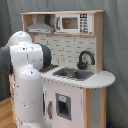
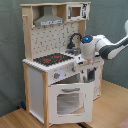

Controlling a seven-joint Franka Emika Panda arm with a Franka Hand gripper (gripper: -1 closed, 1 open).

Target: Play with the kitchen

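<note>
The kitchen (image 1: 75,65) is a tall white and light-wood toy unit. In the first exterior view I see its microwave (image 1: 72,23), grey hood (image 1: 40,27), black faucet (image 1: 85,59) and sink (image 1: 74,74). The white arm (image 1: 25,65) fills the first exterior view's left and hides the hob. In the second exterior view the black-red hob (image 2: 52,59), knobs (image 2: 59,76) and windowed oven door (image 2: 67,100) show. The arm reaches in from the second exterior view's right. My gripper (image 2: 90,62) points down in front of the counter, before the cabinet front.
A grey-green curtain hangs behind the kitchen in both exterior views. The kitchen stands on a wooden floor (image 2: 112,107). A dark opening (image 2: 90,75) shows in the cabinet front just below the gripper.
</note>
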